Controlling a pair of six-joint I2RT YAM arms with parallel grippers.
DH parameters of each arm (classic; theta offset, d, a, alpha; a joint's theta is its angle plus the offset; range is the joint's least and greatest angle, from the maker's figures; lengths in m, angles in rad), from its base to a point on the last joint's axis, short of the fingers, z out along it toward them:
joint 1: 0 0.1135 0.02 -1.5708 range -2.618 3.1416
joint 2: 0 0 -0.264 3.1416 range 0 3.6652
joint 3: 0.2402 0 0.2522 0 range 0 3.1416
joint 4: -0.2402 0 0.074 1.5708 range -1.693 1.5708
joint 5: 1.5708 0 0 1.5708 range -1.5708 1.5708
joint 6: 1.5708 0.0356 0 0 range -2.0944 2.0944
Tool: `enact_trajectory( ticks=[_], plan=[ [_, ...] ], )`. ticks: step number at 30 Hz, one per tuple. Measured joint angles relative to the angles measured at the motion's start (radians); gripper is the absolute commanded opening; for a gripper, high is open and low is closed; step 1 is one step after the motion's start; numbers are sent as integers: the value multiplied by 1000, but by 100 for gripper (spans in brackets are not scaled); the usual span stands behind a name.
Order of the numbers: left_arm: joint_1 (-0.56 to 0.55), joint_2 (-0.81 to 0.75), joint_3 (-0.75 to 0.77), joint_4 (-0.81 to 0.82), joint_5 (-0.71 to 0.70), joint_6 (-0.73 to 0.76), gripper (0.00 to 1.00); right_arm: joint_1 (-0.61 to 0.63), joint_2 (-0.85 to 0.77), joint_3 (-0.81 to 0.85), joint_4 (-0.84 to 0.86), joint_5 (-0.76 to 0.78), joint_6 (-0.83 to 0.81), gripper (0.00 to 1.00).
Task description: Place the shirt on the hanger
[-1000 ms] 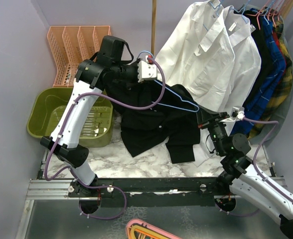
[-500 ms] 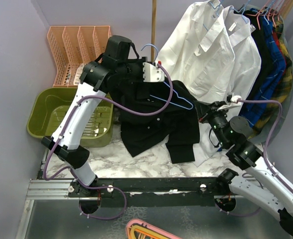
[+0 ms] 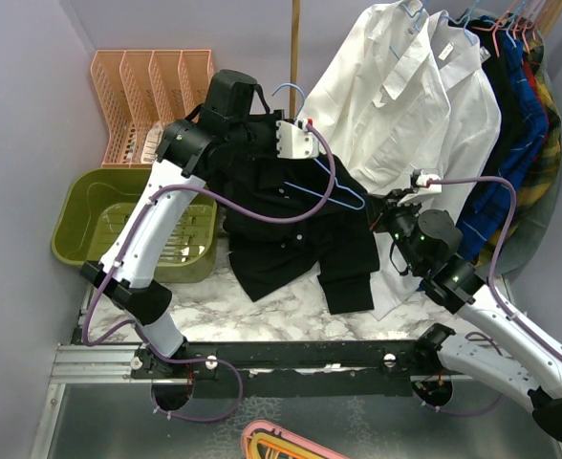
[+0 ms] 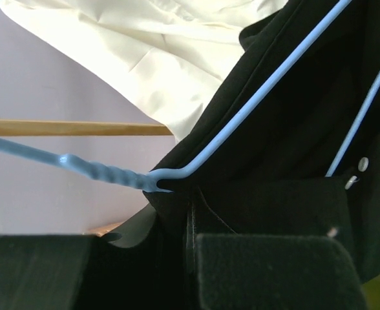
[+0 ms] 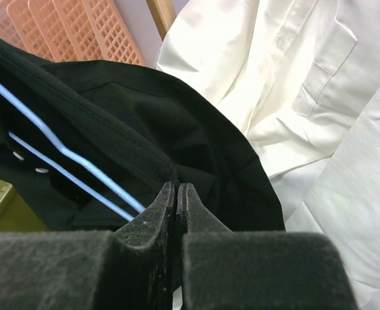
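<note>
Black shirt (image 3: 291, 239) hangs mid-view, hem draped on marble surface (image 3: 262, 311); lt-blue hanger (image 4: 112, 173) threaded thru it, hook at 12 o'clock; left gripper (image 4: 177, 226) jaws pinching collar by hanger neck; right gripper (image 5: 176, 190) jaws pressed together at shoulder, 3 o'clock.

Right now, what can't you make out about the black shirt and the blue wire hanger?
Left fingers: left wrist view, dark against the black long-sleeved shirt; grip unclear.
Thin light-blue wire hanger: top view, left arm and fabric hide its far shoulder.
Right fingers: right wrist view, shut tips hide whether fabric is pinched.
</note>
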Motion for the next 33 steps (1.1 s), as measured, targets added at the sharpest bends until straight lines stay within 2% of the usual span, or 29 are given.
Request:
enact_trajectory(
  ticks=[9, 18, 23, 28, 29, 32, 33],
  plan=[
    [-6, -13, -118, 176, -118, 39, 0, 0, 40, 71, -80, -5, -2, 1],
    [-8, -19, -117, 206, -132, 38, 0, 0, 45, 56, -117, -9, -10, 1],
    [45, -73, -125, 360, -246, 40, 0, -21, 71, 2, -277, 3, -29, 1],
    [52, -148, -173, 500, -305, 74, 0, -21, 82, 3, -340, 3, -35, 2],
    [51, -153, -174, 505, -306, 75, 0, -21, 78, 3, -341, 3, -35, 7],
    [51, -155, -175, 499, -299, 64, 0, -21, 52, 0, -318, -2, -20, 40],
    [51, -155, -175, 489, -294, 55, 0, -21, 31, -20, -262, -20, -7, 51]
  ],
)
